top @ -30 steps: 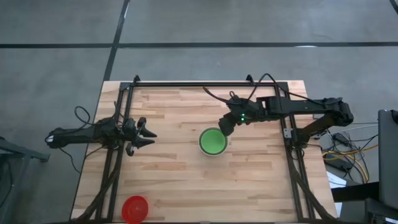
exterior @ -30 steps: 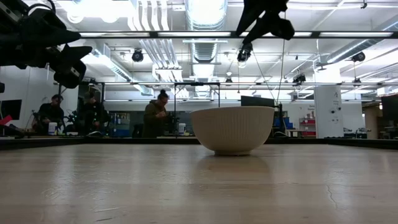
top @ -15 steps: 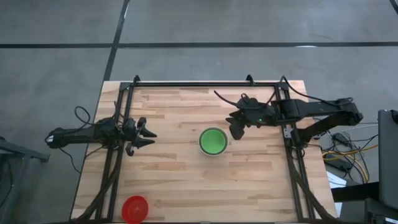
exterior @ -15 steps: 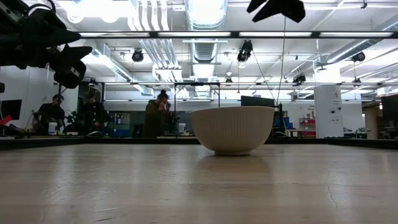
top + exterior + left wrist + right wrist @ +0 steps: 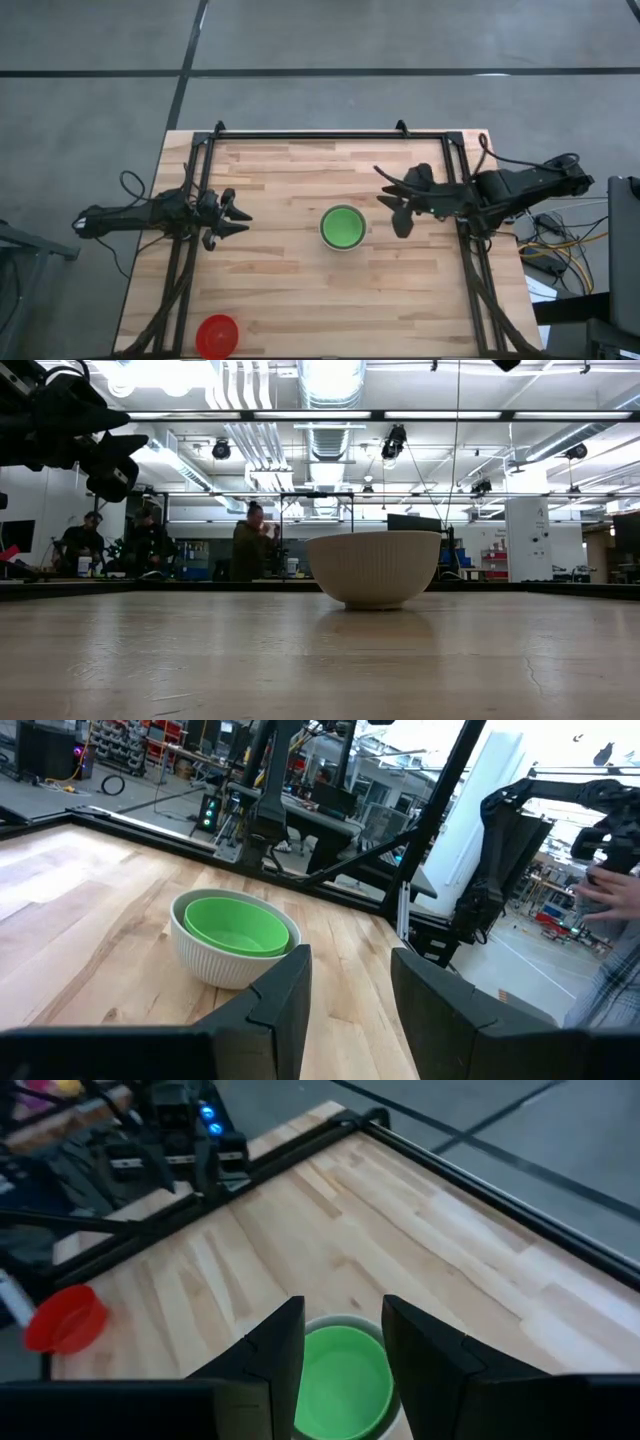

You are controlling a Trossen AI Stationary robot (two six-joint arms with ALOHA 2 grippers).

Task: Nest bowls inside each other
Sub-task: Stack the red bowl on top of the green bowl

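A pale white-grey ribbed bowl point(image 5: 342, 228) stands on its base at the table's middle, and a green bowl point(image 5: 236, 925) is nested inside it. A red bowl point(image 5: 217, 335) sits alone at the table's near left corner. My right gripper point(image 5: 393, 212) hangs open above the table, just right of the nested bowls, tilted down toward them, with nothing between its fingers. My left gripper point(image 5: 236, 218) stands open and level at the table's left side, pointing at the bowls from a distance.
Black frame rails point(image 5: 330, 134) run along the table's far, left and right sides. Bare wood lies between the red bowl and the nested bowls. People stand in the room beyond the table point(image 5: 250, 540), and a person's hand point(image 5: 612, 888) shows past the table's right side.
My right gripper has drawn back from above the nested bowls' far right rim toward the table's right edge, rising and rolling as it went. It has stayed open. The bowls have kept still.
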